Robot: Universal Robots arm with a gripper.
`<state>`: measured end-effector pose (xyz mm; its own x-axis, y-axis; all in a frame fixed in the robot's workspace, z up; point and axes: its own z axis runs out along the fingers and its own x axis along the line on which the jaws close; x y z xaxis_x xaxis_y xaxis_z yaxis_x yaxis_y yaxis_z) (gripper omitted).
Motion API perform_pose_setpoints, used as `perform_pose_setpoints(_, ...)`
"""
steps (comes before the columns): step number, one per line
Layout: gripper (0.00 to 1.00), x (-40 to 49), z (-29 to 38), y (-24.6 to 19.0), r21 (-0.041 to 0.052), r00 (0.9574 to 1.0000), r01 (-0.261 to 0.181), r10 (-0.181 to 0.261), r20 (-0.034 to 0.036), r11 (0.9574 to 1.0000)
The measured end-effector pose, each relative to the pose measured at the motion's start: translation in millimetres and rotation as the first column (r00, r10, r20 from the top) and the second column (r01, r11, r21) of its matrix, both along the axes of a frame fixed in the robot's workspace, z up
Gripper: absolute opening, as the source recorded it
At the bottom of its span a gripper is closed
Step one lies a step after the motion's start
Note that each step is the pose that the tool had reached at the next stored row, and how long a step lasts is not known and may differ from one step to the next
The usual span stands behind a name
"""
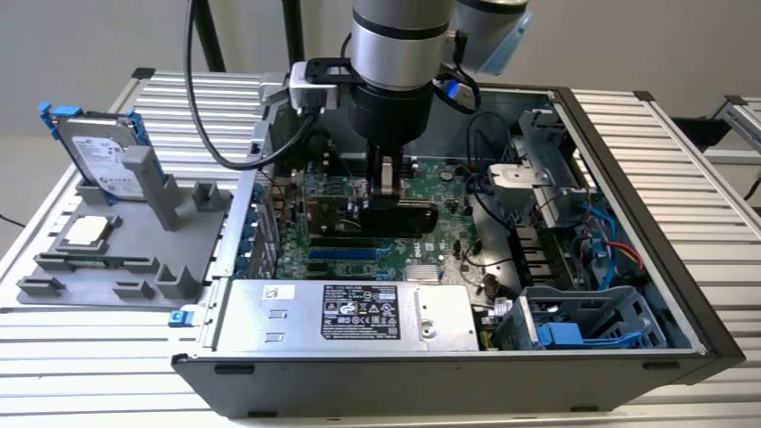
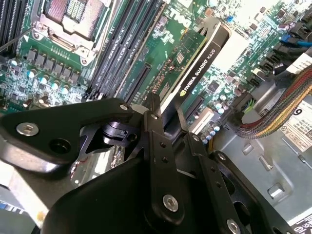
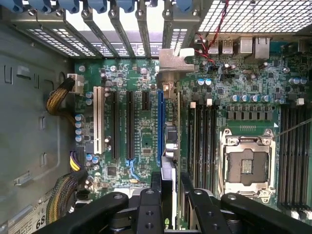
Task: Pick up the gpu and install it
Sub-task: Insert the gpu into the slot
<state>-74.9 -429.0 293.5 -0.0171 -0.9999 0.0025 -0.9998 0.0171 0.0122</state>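
My gripper (image 1: pixel 387 198) reaches down into the open computer case (image 1: pixel 666 267) and is shut on the gpu (image 1: pixel 402 219), a flat card with a black shroud. In the second wrist view the gpu (image 2: pixel 199 58) stands on edge over the green motherboard (image 2: pixel 146 44), clamped between the black fingers (image 2: pixel 152 117). In the first wrist view I see the gpu (image 3: pixel 168 141) edge-on, right beside the long blue slot (image 3: pixel 159 126). Its silver bracket (image 3: pixel 173 61) is at the case's rear slot openings. Whether the card's edge sits in the slot I cannot tell.
A grey fixture (image 1: pixel 71 290) at the exterior view's left holds a silver hard drive with blue rails (image 1: pixel 102 156), a processor chip (image 1: pixel 85 232) and a memory stick (image 1: pixel 95 261). Inside the case are the power supply (image 1: pixel 345 312), a drive cage (image 1: pixel 583 321), cable bundles (image 2: pixel 273 117) and the empty processor socket (image 3: pixel 248 165).
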Motion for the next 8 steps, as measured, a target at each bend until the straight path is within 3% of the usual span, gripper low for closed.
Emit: perform_pose_setpoints(8, 0.0, -1.3, -0.7, -7.3, -0.0001, 1.0, 0.0, 0.0, -0.0006, 1.0)
